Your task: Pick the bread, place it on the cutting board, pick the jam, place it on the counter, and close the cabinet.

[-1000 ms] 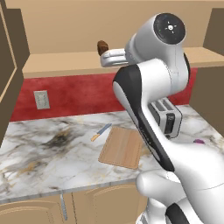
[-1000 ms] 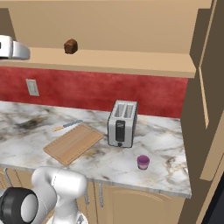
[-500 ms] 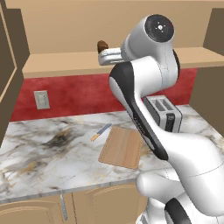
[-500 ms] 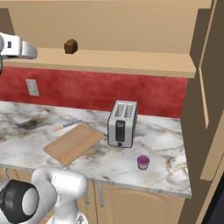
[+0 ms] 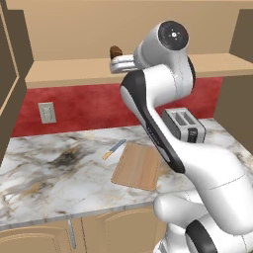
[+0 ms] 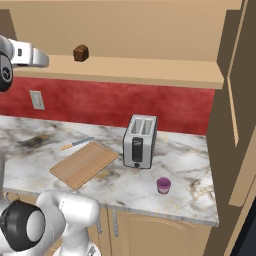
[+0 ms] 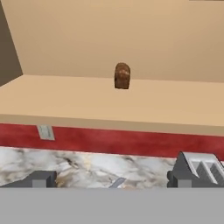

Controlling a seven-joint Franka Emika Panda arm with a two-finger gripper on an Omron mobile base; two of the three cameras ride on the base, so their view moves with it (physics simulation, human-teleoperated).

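At far left we have our gripper (image 6: 42,60) raised to shelf level, fingers spread and holding nothing, aimed at the bread (image 6: 80,52), which sits well ahead on the open cabinet (image 6: 150,72) shelf. Below on the counter (image 6: 185,185), the cutting board (image 6: 84,163) lies bare, ready to receive it. Rightward stands a toaster (image 6: 139,141), then the jam (image 6: 163,185) near the counter's front edge.
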